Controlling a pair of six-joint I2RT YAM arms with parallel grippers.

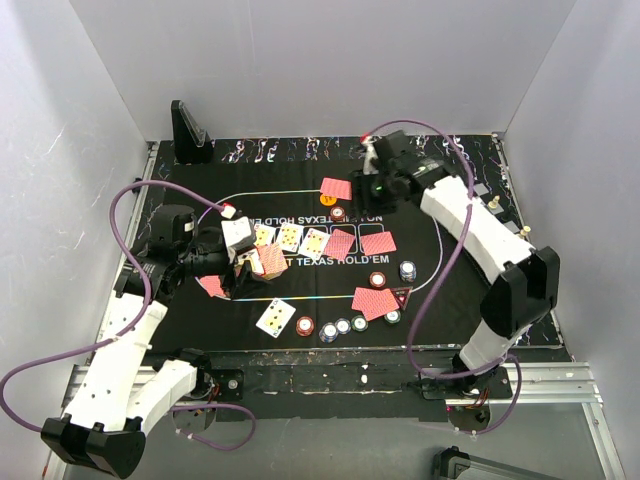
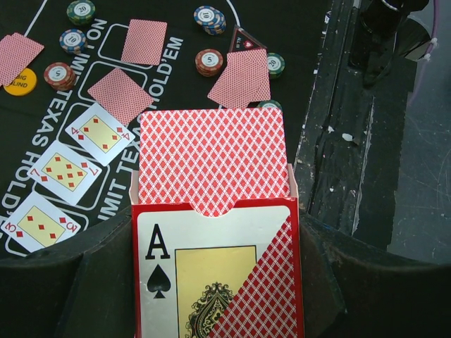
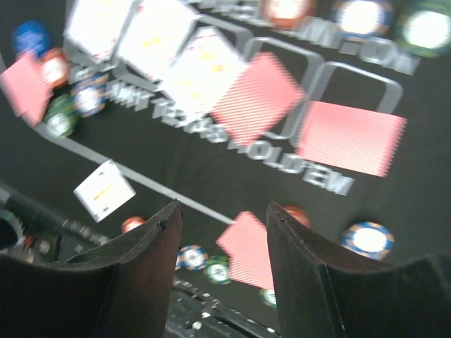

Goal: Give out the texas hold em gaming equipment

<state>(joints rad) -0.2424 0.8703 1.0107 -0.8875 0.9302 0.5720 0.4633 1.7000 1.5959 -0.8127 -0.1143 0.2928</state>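
1. Top external view: your left gripper (image 1: 243,262) sits left of centre over the black printed mat (image 1: 450,220). It carries a red cardboard card box (image 1: 250,262). Your right gripper (image 1: 374,178) is at upper centre, just beside some red-backed playing cards (image 1: 336,188). A row of small round poker chips (image 1: 343,326) lies at lower centre, and the dark triangular marker (image 1: 402,295) lies right of centre.

2. Left wrist view: the box (image 2: 218,274), with an ace of spades on its face, fills the lower middle. The red-backed deck (image 2: 211,158) stands out of its open top. Your jaws are closed to the box's width, with one dark pad against each long side. Three white-faced diamond cards (image 2: 67,171) lie at the left edge. I judge the cards to be thin, light, slick and bendy. One lying flat on the mat gives you no edge to pinch, so take the top one off the deck by its short end. The box looks like soft cardboard, so squeezing it harder may crush it.

3. Right wrist view, blurred: your two dark fingers (image 3: 141,274) stand well apart, with nothing between them and nothing touching them. A face-down card (image 3: 246,246) shows through the gap at lower centre. The chips look stiff and small, so grip them across the rim.
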